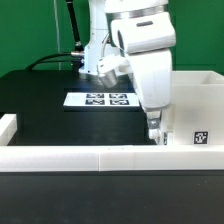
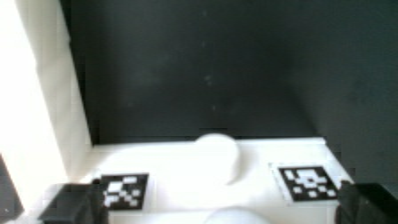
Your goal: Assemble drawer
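Observation:
In the wrist view a white knobbed tray [image 2: 196,180] of the drawer lies right below my gripper [image 2: 222,205]. It carries a rounded knob [image 2: 215,152] and two black-and-white tags [image 2: 125,189]. My black fingers [image 2: 71,205] stand wide apart, one on each side of the tray; I cannot tell if they touch it. In the exterior view my gripper [image 1: 155,133] reaches down at the left end of a large white drawer part [image 1: 195,100] bearing a tag [image 1: 200,139]. The low white wall in front hides that part's lower edge.
The low white wall [image 1: 90,160] edges the table in front, with a stub [image 1: 8,125] at the exterior view's left; a white strip [image 2: 36,90] also borders the wrist view. The marker board [image 1: 105,98] lies behind, on the black table [image 1: 50,110].

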### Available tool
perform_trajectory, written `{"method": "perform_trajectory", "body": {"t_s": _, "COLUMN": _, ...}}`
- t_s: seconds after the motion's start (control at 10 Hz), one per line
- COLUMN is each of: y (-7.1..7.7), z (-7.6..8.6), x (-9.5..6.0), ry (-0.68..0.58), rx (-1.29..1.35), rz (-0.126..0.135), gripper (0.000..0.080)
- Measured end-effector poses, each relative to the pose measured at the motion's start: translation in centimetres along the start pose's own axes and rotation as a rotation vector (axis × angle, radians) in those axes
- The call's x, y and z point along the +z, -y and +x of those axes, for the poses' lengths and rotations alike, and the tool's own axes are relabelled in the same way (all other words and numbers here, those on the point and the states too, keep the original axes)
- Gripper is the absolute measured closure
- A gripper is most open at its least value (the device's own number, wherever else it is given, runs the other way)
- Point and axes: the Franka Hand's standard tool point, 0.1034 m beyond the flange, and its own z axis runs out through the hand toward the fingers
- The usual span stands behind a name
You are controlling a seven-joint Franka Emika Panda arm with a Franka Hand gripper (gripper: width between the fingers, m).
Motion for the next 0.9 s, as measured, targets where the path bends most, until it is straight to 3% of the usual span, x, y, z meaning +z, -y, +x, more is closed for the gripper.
{"method": "perform_trajectory", "body": {"t_s": 0.2, "y": -0.2, "z": 0.5, "x": -0.2, "ry": 0.002, "rx": 0.010, "rz": 0.003, "gripper": 0.0151}}
{"method": "perform_trajectory", "body": {"t_s": 0.4, "y": -0.3, "z": -0.2, "x": -0.4, "ry": 0.005, "rx": 0.013, "rz": 0.002, "gripper": 0.0151}}
{"method": "perform_trajectory", "body": {"t_s": 0.6, "y": -0.1, "z": -3.7, "x": -0.7, "ry": 0.017, "rx": 0.020, "rz": 0.002, "gripper": 0.0151}}
{"method": "perform_trajectory", "body": {"t_s": 0.7, "y": -0.2, "z": -5.0, "x": -1.4, "ry": 0.024, "rx": 0.032, "rz": -0.012, "gripper": 0.0151}}
{"method": "perform_trajectory", "body": {"t_s": 0.8, "y": -0.1, "z": -6.2, "x": -3.1, "ry": 0.039, "rx": 0.055, "rz": -0.059, "gripper": 0.0151}}
{"method": "perform_trajectory", "body": {"t_s": 0.9, "y": 0.6, "z": -6.4, "x": -4.2, "ry": 0.043, "rx": 0.113, "rz": -0.152, "gripper": 0.0151}}
